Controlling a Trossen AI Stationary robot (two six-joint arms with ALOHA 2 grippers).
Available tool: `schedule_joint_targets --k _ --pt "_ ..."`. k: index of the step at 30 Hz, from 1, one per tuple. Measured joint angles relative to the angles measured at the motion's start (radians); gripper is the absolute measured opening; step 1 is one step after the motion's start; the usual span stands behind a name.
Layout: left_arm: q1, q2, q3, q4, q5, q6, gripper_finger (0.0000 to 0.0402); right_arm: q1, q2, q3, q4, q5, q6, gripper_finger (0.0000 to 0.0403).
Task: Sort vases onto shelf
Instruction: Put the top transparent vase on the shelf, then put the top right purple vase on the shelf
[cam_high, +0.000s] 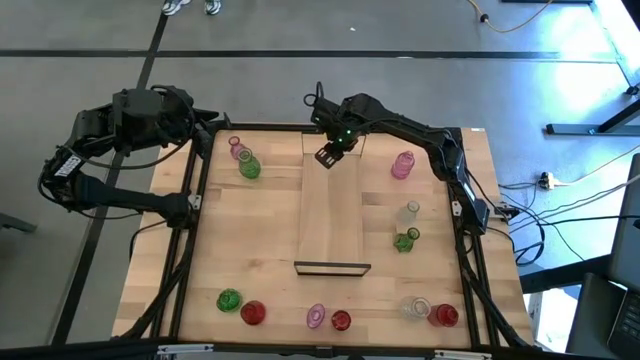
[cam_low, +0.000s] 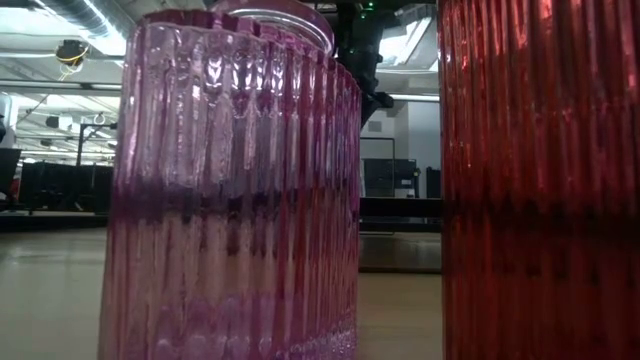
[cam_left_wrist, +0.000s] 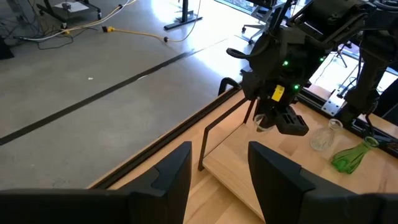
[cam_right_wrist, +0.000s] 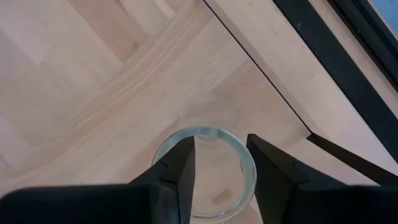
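Clear vase (cam_right_wrist: 205, 171) stands upright on the shelf (cam_high: 333, 215), mouth skyward; right gripper (cam_right_wrist: 219, 163) straddles its rim, fingers loosened — only its wrist view shows that.

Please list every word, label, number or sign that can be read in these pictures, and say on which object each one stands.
No text can be read in any view.
Small yellow label on the dark right arm's wrist, above the right gripper: too small to read.
White tag on the dark left arm: too small to read.
Ribbed pink glass vase, ribbed red glass vase and pale wooden shelf plank: no marking.
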Motion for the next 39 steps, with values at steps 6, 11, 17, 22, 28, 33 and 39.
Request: schedule_joint_targets --k 6,11,17,22,28,33,39 --pt "0.000 0.000 0.000 -0.001 0.000 0.000 0.0151 0.000 -0.004 0.015 0.002 0.009 -0.002 0.0127" --pt "0.000 0.000 0.000 -0.002 0.000 0.000 0.0151 0.000 -0.005 0.040 0.019 0.009 -0.005 0.0127" --pt "0.000 0.000 0.000 -0.002 0.000 0.000 0.0151 0.000 -0.006 0.044 -0.008 0.010 -0.005 0.0127" --pt "0.000 0.000 0.000 -0.002 0.000 0.000 0.0151 0.001 -0.006 0.044 -0.016 0.029 0.002 0.0127" --pt "0.000 0.000 0.000 -0.003 0.000 0.000 0.0151 0.001 -0.040 0.044 -0.033 0.064 0.004 0.0127" --pt "0.000 0.000 0.000 -0.003 0.000 0.000 0.0151 0.001 -0.110 0.044 -0.026 0.071 0.005 0.0127" --pt "0.000 0.000 0.000 -0.003 0.000 0.000 0.0151 0.001 -0.231 0.044 -0.018 0.071 0.012 0.0127"
